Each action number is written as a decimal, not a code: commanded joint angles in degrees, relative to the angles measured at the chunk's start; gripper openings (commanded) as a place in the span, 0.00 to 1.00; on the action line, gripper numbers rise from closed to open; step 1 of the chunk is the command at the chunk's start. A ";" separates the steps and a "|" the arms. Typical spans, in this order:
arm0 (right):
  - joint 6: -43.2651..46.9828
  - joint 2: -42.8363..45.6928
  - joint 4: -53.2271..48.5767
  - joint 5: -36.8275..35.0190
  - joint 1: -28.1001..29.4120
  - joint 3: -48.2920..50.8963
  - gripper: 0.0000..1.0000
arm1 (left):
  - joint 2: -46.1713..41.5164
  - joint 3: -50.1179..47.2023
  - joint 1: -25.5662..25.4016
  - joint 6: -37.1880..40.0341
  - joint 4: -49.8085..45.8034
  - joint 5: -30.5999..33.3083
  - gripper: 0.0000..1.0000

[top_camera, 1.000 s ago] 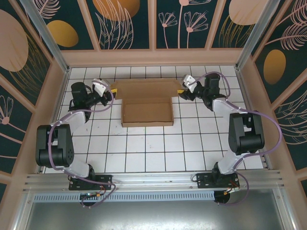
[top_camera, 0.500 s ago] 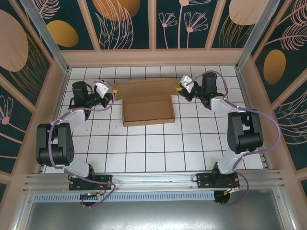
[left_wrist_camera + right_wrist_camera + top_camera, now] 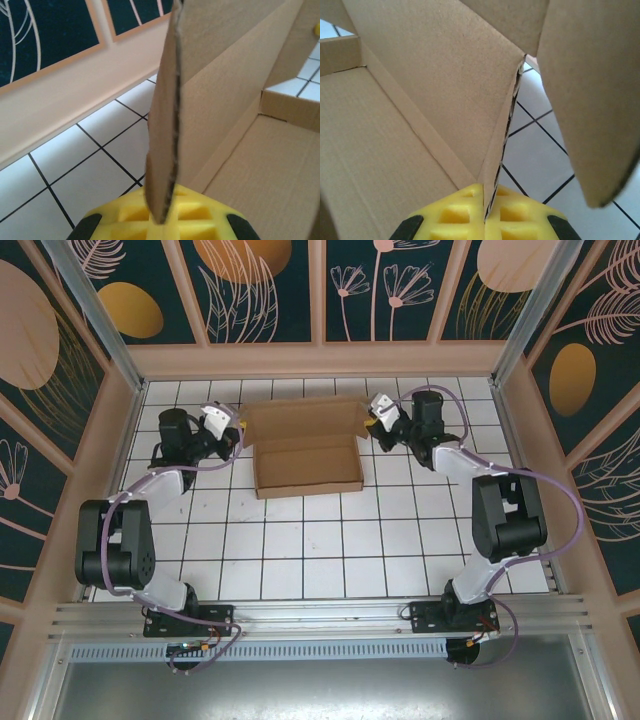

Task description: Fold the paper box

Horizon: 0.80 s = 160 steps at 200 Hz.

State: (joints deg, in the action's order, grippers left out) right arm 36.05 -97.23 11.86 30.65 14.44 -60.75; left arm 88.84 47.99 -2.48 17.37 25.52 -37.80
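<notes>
While near back wall, paper box

matt brown corrugated cardboard paper box, glossy white tiled table

Legible markings: none; the paper box is plain unprinted cardboard, and the wall panels carry leaf and flower drawings without lettering or numbers.

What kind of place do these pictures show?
Probably a small robot test booth: a white gridded tile floor, dark wall panels painted with plants, an aluminium rail at the near edge, and the left gripper and right gripper pinching a plain brown cardboard box.
</notes>
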 commanded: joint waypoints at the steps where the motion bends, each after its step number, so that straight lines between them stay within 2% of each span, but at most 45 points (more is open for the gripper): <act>1: -5.07 2.54 0.06 -3.30 4.32 -1.24 0.01 | -1.20 -0.10 -3.32 -11.14 3.61 4.13 0.00; 47: -14.09 3.82 2.16 -13.76 9.35 -0.74 0.00 | -3.35 -3.03 -7.97 -20.63 6.88 10.60 0.00; 63: -18.36 3.34 1.81 -15.97 11.28 -1.62 0.00 | -2.36 -1.29 -9.18 -27.63 3.72 16.57 0.00; 89: -25.02 2.36 4.17 -27.35 15.34 -1.57 0.00 | -0.16 1.60 -10.49 -37.47 -1.53 22.60 0.00; 112: -29.55 2.65 8.87 -34.23 18.25 0.99 0.00 | -1.85 -2.18 -12.62 -41.86 4.14 26.88 0.00; 130: -33.08 2.88 11.17 -38.97 20.22 1.77 0.00 | -3.13 -3.52 -14.03 -44.82 4.99 31.12 0.00; 160: -37.80 4.26 16.20 -46.12 22.26 3.89 0.00 | -4.54 -8.55 -15.51 -49.24 11.70 34.02 0.00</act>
State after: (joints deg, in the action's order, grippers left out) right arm 4.54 -95.20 18.04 -11.55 33.36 -58.46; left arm 85.93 43.29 -14.76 -25.56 31.14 -3.33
